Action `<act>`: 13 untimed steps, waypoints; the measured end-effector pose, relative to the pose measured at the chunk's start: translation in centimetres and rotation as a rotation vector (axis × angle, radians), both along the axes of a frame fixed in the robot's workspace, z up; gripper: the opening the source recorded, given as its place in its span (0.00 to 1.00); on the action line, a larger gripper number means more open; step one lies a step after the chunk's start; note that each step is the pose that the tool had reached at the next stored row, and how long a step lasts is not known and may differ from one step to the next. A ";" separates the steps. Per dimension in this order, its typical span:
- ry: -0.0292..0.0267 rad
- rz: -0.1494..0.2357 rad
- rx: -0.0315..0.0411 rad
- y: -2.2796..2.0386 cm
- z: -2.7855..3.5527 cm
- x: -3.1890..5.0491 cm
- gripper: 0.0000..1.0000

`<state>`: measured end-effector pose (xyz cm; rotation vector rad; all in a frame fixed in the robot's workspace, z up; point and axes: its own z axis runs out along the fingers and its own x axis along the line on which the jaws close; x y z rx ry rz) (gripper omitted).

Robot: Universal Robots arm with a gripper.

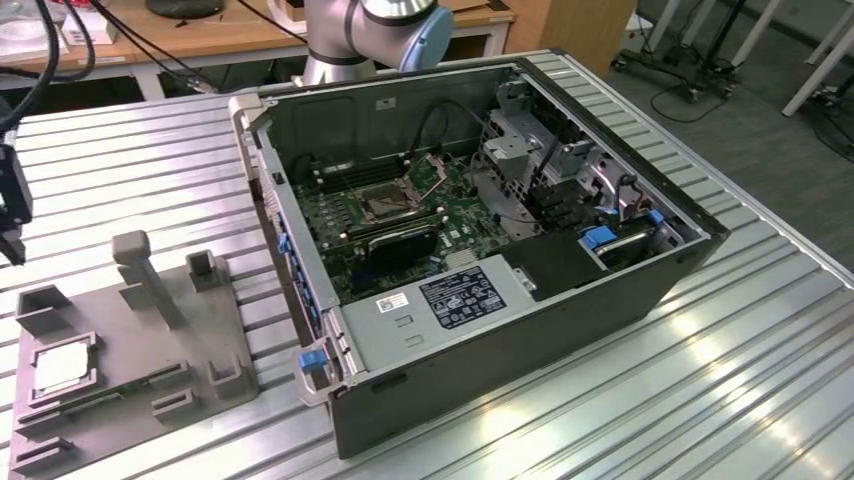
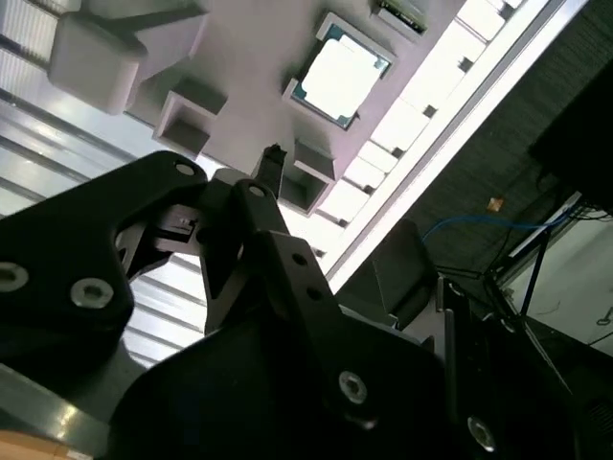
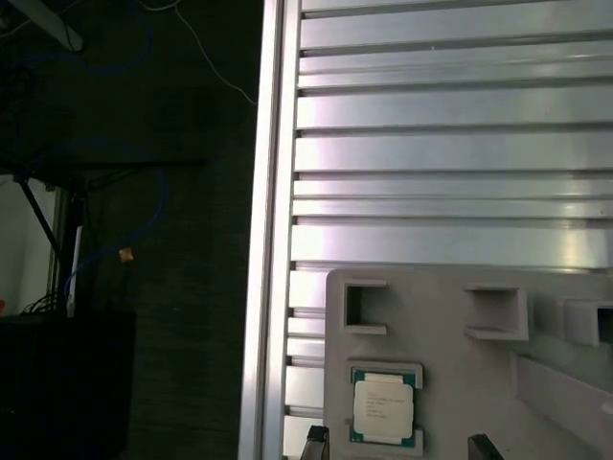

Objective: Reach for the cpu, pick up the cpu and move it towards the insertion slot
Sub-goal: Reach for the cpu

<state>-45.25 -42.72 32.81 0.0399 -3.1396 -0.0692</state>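
The slatted table [image 1: 747,370] carried an open computer case [image 1: 534,340] at its middle. At the exterior view's left, near the table's edge, sat the grey fixture [image 1: 120,340]. The gripper [image 3: 397,448] hung over the fixture, its fingers [image 3: 314,443] spread apart and holding nothing. The slot [image 1: 387,203] lay on the board inside the case. The cpu [image 3: 383,406] rested face up in a fixture recess. In the first wrist view it lay between the fingertips, well apart from the slot.

the gripper [image 1: 11,240] is mostly cut off at the exterior view's left edge, and the grey fixture block [image 3: 450,364] runs out of the first wrist view
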 end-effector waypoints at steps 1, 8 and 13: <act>0.0002 0.002 0.0001 -0.22 -0.18 0.00 0.65; 0.0002 0.009 0.0061 -0.70 -1.44 -0.02 0.66; 0.0002 0.009 0.0170 -0.70 -2.30 -0.02 0.78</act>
